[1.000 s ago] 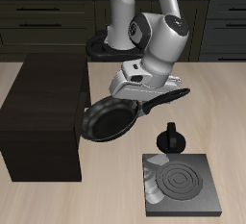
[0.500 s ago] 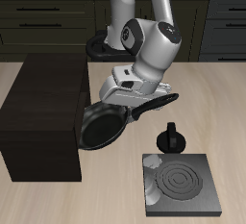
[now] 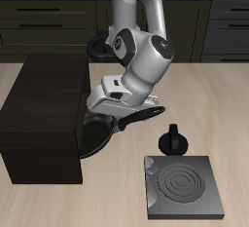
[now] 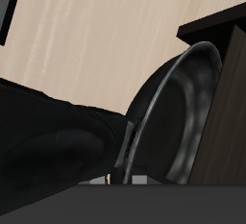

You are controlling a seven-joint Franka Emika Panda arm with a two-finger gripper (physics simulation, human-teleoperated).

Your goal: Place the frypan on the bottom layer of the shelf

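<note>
The frypan (image 3: pixel 95 133) is a round black pan, tilted, with its far rim at the open side of the shelf (image 3: pixel 44 114) low down near the table. Its long handle (image 3: pixel 146 113) points away from the shelf. My gripper (image 3: pixel 124 112) is shut on the pan's rim, beside the handle. In the wrist view the pan's bowl (image 4: pixel 183 103) fills the frame next to the dark shelf wall (image 4: pixel 226 36), with the handle (image 4: pixel 58 146) running toward the camera. The shelf's inside is hidden in both views.
A square dark stove plate with concentric rings (image 3: pixel 182 187) lies near the table's front edge. A small black pot with a knob (image 3: pixel 172 140) stands just behind it, close under the pan handle. Dark kitchen cabinets line the back.
The arm has carried the frypan lower and toward the shelf; the pan has gone from hanging beside the shelf to having its rim at the shelf's low opening.
</note>
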